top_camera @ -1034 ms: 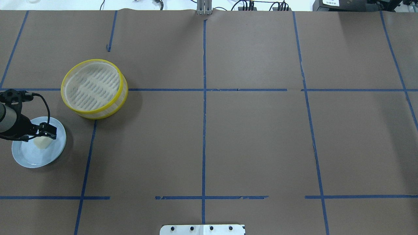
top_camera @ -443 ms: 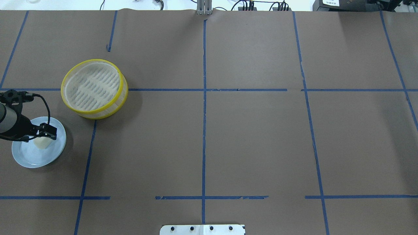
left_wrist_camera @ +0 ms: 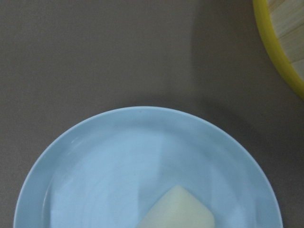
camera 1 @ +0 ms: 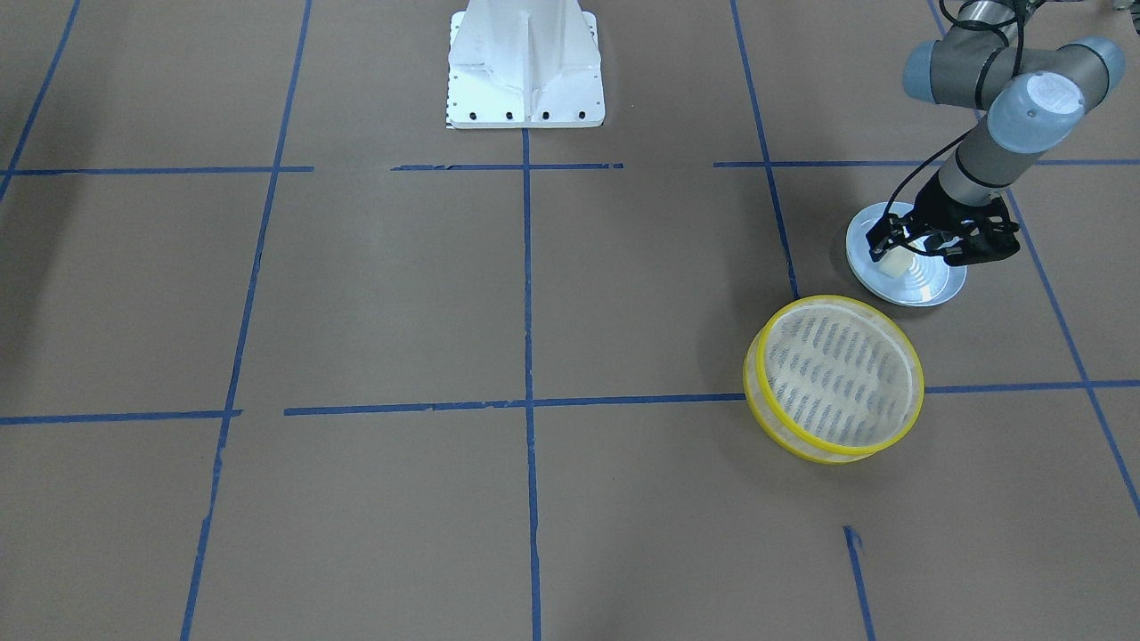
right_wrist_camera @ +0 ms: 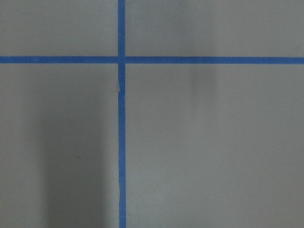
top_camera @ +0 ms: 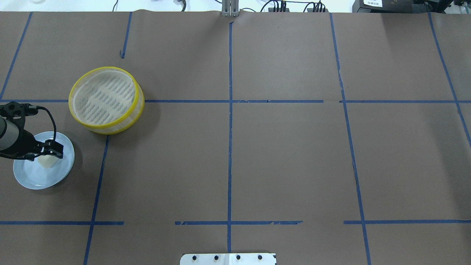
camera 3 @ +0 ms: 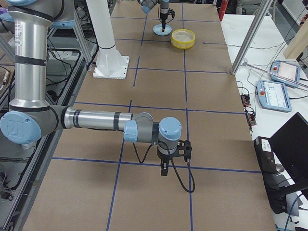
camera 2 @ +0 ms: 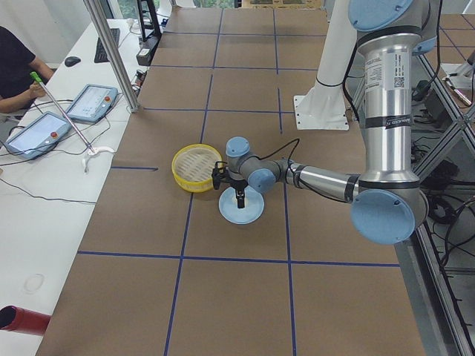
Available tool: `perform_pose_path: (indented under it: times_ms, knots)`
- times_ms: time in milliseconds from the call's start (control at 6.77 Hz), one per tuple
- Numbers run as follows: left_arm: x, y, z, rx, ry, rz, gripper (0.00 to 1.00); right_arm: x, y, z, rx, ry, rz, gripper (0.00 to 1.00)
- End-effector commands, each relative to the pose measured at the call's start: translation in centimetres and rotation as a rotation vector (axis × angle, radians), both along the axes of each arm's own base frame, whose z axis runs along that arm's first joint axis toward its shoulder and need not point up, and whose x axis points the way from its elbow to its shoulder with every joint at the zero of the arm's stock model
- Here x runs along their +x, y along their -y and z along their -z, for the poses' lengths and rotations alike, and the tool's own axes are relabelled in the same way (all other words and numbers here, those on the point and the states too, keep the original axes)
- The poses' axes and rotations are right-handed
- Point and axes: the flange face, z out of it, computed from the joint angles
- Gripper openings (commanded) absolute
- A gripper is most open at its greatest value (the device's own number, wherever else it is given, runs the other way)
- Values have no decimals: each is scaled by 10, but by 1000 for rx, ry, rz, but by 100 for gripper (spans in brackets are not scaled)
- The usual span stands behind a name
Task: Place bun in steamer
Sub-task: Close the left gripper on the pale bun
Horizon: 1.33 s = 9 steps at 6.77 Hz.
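The cream-white bun (top_camera: 47,161) lies on a pale blue plate (top_camera: 33,176) at the table's left edge. It also shows in the front view (camera 1: 893,261) and at the bottom of the left wrist view (left_wrist_camera: 175,209). My left gripper (top_camera: 55,152) hangs low over the plate, jaws open, right above the bun's far side; it does not hold it. The yellow-rimmed steamer (top_camera: 106,98) stands empty just beyond the plate; its rim shows at the top right of the left wrist view (left_wrist_camera: 280,47). My right gripper (camera 3: 163,171) shows only in the right side view, low over bare table; I cannot tell its state.
Brown paper with blue tape lines (top_camera: 230,110) covers the table. The robot's white base (camera 1: 525,62) stands at mid-table on its near side. The right wrist view shows only a tape crossing (right_wrist_camera: 121,60). Tablets and an operator (camera 2: 15,70) are beyond the far edge.
My left gripper has shifted slightly lower over the bun. The bun, plate and steamer have not moved.
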Motion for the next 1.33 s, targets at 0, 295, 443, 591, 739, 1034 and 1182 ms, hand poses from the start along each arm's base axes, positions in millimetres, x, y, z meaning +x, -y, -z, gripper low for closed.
perform_pose_path:
  times_ms: [0, 295, 443, 591, 739, 1034, 1182]
  knots:
    - [0, 0, -2, -3, 3, 0, 84, 0, 0, -1, -1, 0, 0, 100]
    - [0, 0, -3, -6, 4, 1, 47, 0, 0, -1, -1, 0, 0, 100]
    - [0, 0, -1, -3, 0, 0, 31, 0, 0, 0, 0, 0, 0, 100]
    - [0, 0, 1, -2, -1, 0, 22, 0, 0, -1, -1, 0, 0, 100]
    - [-1, 0, 2, -2, -3, 1, 16, 0, 0, 0, 0, 0, 0, 100]
    - [-5, 1, 3, -3, -1, 9, 16, 0, 1, 1, 2, 0, 0, 100]
    - [-8, 0, 8, 2, -6, 9, 17, 0, 0, 0, 0, 0, 0, 100]
